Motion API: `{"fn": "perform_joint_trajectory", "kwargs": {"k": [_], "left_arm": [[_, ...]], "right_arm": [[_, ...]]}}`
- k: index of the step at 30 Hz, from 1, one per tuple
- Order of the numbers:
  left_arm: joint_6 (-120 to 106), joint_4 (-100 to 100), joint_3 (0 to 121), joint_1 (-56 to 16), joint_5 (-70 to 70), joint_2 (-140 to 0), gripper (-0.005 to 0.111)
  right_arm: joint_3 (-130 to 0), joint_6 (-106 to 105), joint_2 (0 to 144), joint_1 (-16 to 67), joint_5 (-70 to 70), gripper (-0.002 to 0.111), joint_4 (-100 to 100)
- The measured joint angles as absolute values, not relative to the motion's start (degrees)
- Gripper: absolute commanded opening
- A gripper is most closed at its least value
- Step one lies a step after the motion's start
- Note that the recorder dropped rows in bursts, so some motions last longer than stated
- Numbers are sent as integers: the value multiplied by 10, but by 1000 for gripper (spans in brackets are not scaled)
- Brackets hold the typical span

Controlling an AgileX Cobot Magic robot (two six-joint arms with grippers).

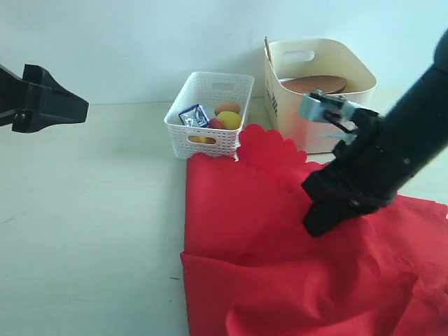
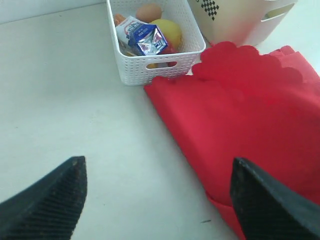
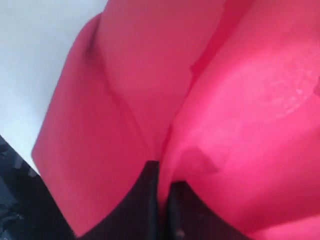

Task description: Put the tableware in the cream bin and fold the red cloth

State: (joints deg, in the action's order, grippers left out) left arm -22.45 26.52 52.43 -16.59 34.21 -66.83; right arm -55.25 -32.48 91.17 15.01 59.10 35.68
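The red cloth (image 1: 266, 245) lies rumpled in soft folds on the smooth pale table (image 1: 91, 231). Its scalloped edge reaches the foot of the cream bin (image 1: 323, 59) and the white perforated basket (image 1: 199, 136). The right gripper (image 3: 161, 192) holds the fabric up above the table, its black fingers closed on a pinched crease. The left gripper (image 2: 157, 200) hovers high above the table, well to the left of the cloth, ribbed dark pads spread wide, holding nothing. A round brown wooden plate (image 1: 315, 85) rests inside the round-cornered bin. The basket holds rounded foods and a shiny blue packet (image 2: 147, 40).
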Motion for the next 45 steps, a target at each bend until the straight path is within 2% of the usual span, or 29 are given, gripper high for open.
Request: {"fn": "perform_joint_trajectory", "kwargs": {"k": [9,17,19,20,21,22,23,24,27,29,34,45], "left_arm": [[-225,265,524,-166,351,-664,75],[-225,264,524,-166,351,-653,75],[-225,263,524,-166,351,-653,75],[-225,261,524,-166,351,-653,75],[-225,260,524,-166,351,-653,75],[-225,260,524,-166,351,-653,75],[-225,259,524,-166,351,-653,75],[-225,259,524,-166,351,-653,75],[-225,259,524,-166,351,-653,75],[-225,259,524,-166,351,-653,75],[-225,257,524,-166,361,-634,75],[-225,255,476,-166,365,-475,75]], "right_arm": [[-402,-224,827,88,475,0,266],[-351,-80,824,63,352,0,139],[-350,-32,847,62,329,11,94],[-350,-22,856,62,326,27,88],[-350,-13,881,62,322,35,77],[-350,-10,894,62,321,56,73],[-355,0,914,62,324,65,60],[-360,4,919,62,327,83,53],[-396,80,905,62,366,99,-20],[-416,119,870,62,391,103,-74],[-462,132,852,53,427,103,-96],[-488,-41,945,-72,455,103,52]]}}
